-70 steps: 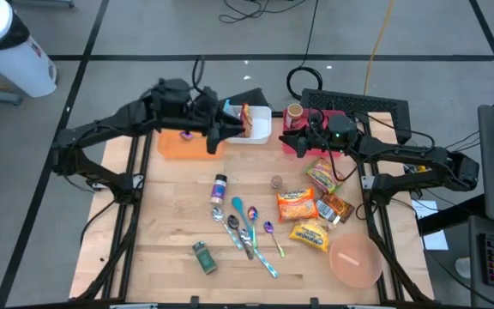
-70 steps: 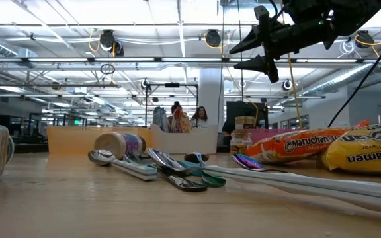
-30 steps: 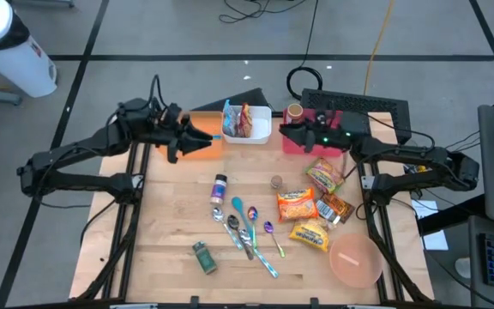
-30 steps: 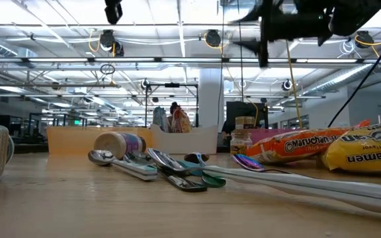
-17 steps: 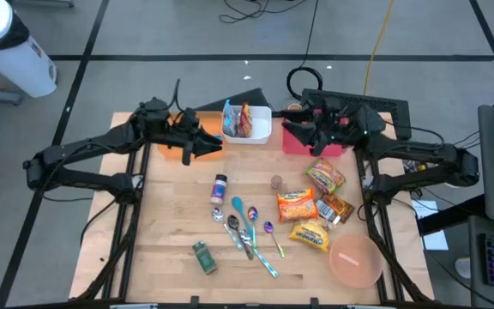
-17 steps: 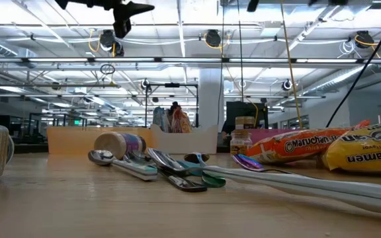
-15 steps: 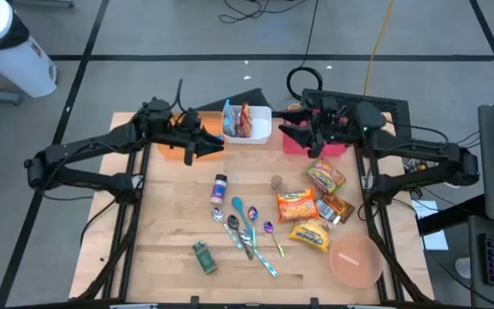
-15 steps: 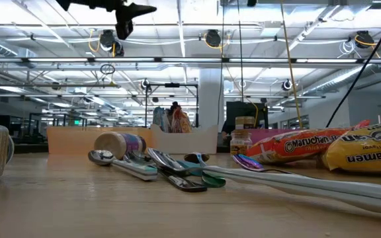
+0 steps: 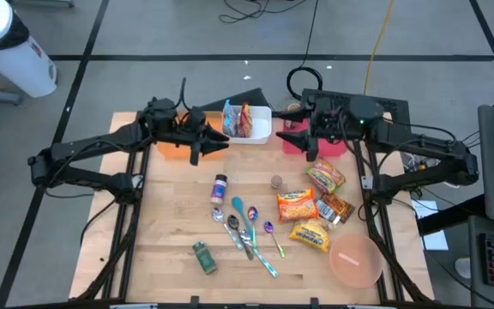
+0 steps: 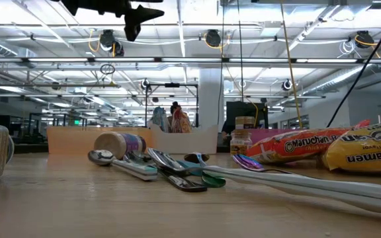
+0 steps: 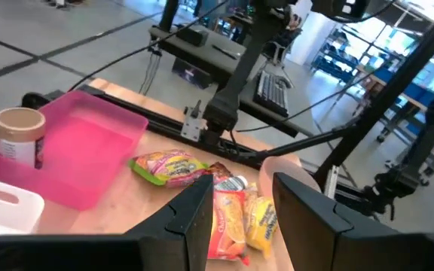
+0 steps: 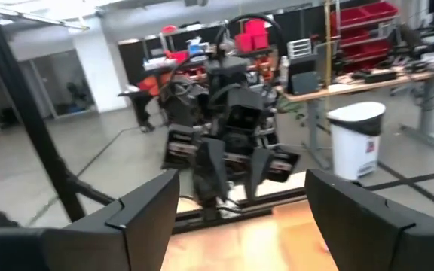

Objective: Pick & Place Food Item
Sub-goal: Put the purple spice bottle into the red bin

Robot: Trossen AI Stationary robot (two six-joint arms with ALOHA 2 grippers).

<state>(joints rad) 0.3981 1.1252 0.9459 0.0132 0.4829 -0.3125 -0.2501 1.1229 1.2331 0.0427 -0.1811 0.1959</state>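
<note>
Several food packets lie flat on the table's right half: a green-yellow packet (image 9: 324,176), two ramen packets (image 9: 297,204) (image 9: 311,233) and a dark candy bar (image 9: 337,208). More snack packets (image 9: 240,120) stand in the white bin (image 9: 262,133) at the far edge. My left gripper (image 9: 219,147) (image 11: 241,184) hovers open over the orange bin (image 9: 168,148), pointing toward the table's right side. High over the pink bin (image 9: 333,148), my right gripper (image 9: 286,136) (image 12: 241,177) is wide open and faces the left arm. Neither holds anything.
A jar (image 11: 17,135) stands in the pink bin's far corner. Spoons (image 9: 245,230), a small bottle (image 9: 219,187), a green can (image 9: 204,256) and a pink bowl (image 9: 354,260) lie on the near half. A keyboard (image 9: 358,105) sits behind the pink bin.
My right gripper has risen from over the pink bin and left the top of the low view. My left gripper has moved slightly toward the table's near edge, over the orange bin. Nothing on the table has shifted.
</note>
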